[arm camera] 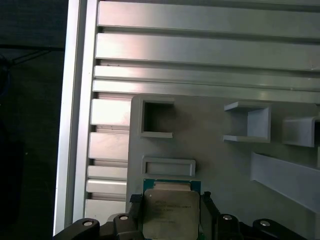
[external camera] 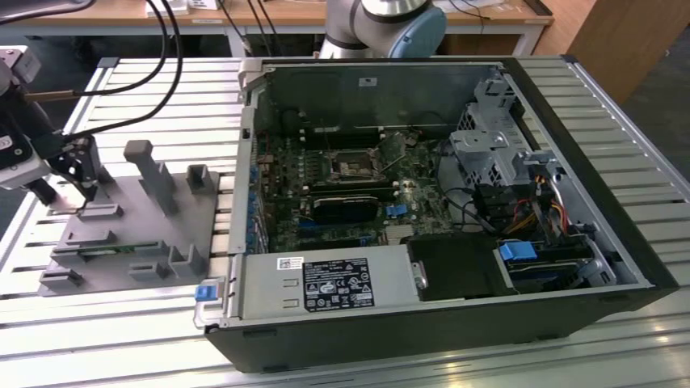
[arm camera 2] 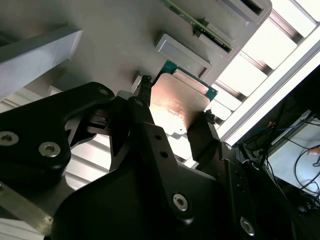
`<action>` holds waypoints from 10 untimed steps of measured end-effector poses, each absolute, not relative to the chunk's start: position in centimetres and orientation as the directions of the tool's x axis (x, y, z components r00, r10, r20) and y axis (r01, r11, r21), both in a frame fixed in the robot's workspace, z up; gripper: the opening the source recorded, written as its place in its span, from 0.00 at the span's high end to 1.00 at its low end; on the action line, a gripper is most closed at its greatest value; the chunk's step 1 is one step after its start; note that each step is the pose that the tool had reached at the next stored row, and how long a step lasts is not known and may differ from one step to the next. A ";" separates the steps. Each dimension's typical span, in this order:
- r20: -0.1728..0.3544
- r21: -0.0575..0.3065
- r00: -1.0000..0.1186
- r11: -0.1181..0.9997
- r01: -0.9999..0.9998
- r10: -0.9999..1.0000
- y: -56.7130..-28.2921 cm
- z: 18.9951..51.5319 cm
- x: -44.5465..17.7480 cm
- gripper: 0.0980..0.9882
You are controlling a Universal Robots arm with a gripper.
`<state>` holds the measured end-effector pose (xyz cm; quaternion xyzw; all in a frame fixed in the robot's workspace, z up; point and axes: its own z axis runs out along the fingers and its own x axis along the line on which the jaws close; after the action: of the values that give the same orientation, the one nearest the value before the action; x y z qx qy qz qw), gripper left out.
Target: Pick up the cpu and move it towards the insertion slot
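Pincer (arm camera 2: 175, 112): right up at the lens in the second wrist view, black fingers (arm camera 2: 143, 102) pressed on two opposite edges of the cpu (arm camera 2: 179, 95), so it's grasping it.
Cpu location: over the grey fixture plate (external camera: 161, 234) at the exterior view's left; lifted or resting, I can't tell.
Insertion slot (external camera: 353, 167): on the motherboard inside the open computer case (external camera: 431, 331), well apart from the pincer.
Handling: light, thin and stiff; I'd judge the metal lid slick and the underside fragile.
Hold: edges only, level, gentle squeeze; tilted, it could slip.
Bench (external camera: 108, 331): slatted aluminium underneath.
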<state>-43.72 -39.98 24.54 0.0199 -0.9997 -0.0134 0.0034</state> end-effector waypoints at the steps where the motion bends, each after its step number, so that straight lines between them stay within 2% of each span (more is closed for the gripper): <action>1: 0.006 0.027 -0.999 0.999 -0.040 -0.040 -40.0 24.6 -43.7 0.50; 10: 0.006 0.027 -0.999 0.999 -0.040 -0.040 -40.0 24.9 -43.7 0.50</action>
<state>-43.72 -39.96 24.90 0.0199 -0.9997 -0.0134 0.0034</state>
